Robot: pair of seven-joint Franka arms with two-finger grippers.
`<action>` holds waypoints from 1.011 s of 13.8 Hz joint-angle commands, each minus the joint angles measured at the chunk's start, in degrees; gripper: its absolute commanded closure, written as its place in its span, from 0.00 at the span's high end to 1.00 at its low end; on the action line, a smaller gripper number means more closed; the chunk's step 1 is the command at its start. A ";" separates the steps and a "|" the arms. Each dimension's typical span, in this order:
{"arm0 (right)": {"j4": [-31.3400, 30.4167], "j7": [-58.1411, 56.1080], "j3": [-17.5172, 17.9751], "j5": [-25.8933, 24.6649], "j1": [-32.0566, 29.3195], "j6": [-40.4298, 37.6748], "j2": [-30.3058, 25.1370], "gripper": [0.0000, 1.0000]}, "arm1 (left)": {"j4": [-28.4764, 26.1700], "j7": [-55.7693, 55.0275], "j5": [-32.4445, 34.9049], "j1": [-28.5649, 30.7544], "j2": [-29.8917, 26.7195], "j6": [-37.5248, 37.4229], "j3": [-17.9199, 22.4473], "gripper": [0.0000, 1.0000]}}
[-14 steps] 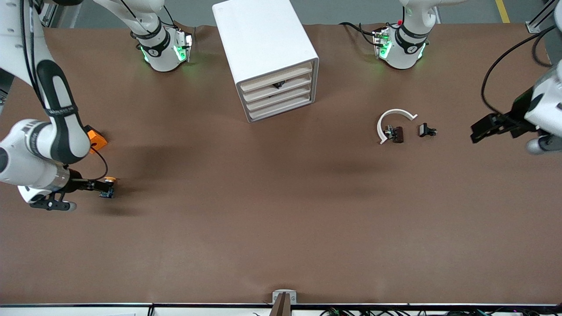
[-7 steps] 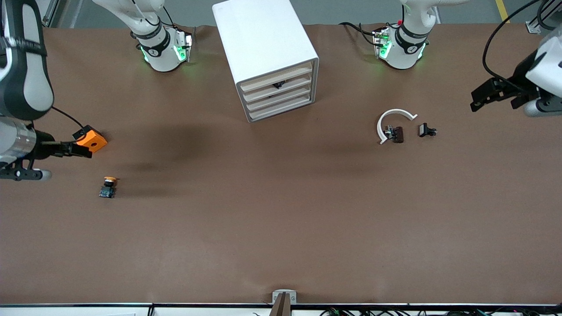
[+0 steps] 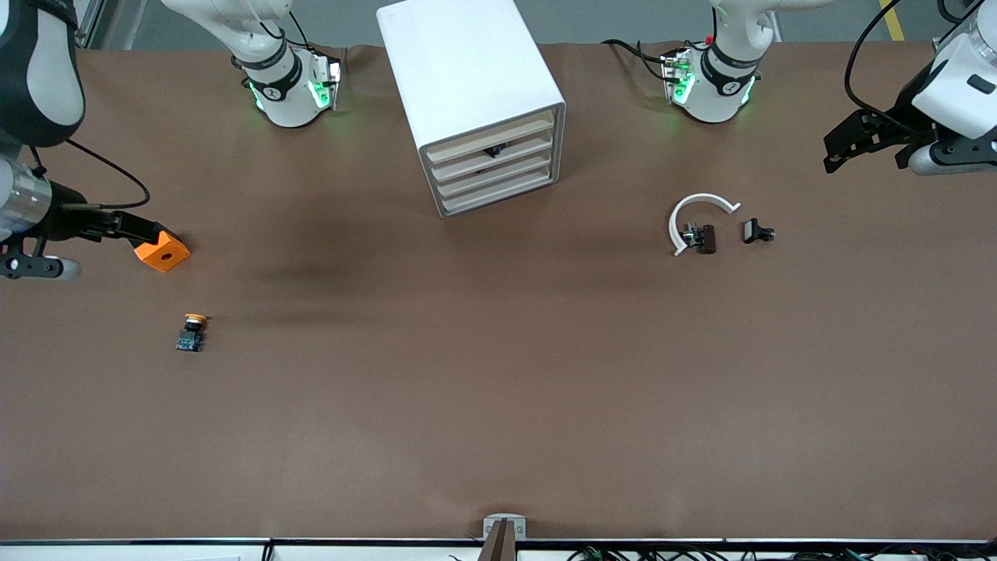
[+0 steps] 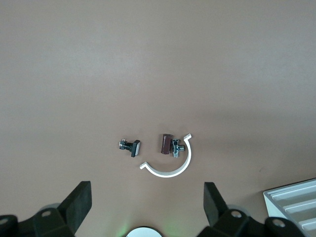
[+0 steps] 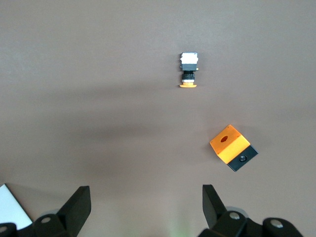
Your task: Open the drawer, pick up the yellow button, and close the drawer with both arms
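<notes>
The tiny push button with black squarish body and orange-yellow cap [image 3: 191, 333] is found lying on the brown table [image 3: 498, 405] toward the right arm's end, nearer to the front camera than the orange square block with a hole [image 3: 162, 251]. The shallow cream-fronted top drawer [image 3: 489, 129] of the white boxy cabinet [image 3: 467, 70] is seen flush and closed. All three steps are judged complete (nothing appears left to do). The right gripper [image 3: 128, 227] is held high above the table with fingers apart and empty; the left gripper [image 3: 853, 144], likewise spread and empty, is raised over the left arm's end of the table
</notes>
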 commanded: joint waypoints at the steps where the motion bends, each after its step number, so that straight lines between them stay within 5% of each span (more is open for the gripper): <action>1: 2.90 0.99 0.07 -0.92 0.28 -3.57 -2.01 1.00 | 0.16 0.90 -0.15 -0.14 -0.79 -1.28 0.47 1.00; 9: 7.49 1.78 -0.20 -1.72 0.90 -4.99 -1.31 1.00 | -0.10 0.99 -0.06 0.65 -1.41 -1.28 0.47 1.00; 14: 15.81 1.43 -0.28 -1.36 0.55 -8.24 -0.52 1.00 | -0.71 0.90 0.03 0.74 -1.85 -1.28 0.29 1.00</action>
